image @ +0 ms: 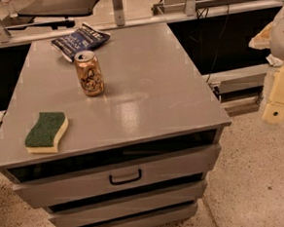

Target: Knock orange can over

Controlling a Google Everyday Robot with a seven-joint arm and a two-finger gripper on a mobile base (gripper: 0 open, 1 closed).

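Observation:
The orange can [89, 73] stands upright on the grey cabinet top [145, 91], in its back left part. It is shiny copper-orange with dark and pale label markings and a silver pull-tab top. My gripper [279, 96] shows as pale yellow parts at the right edge of the view, off the side of the cabinet and far to the right of the can. It touches nothing on the cabinet top.
A blue snack bag [80, 39] lies just behind the can at the back edge. A green and yellow sponge [46, 132] lies near the front left corner. The cabinet has drawers [124, 176] below. A rail and dark shelving run behind.

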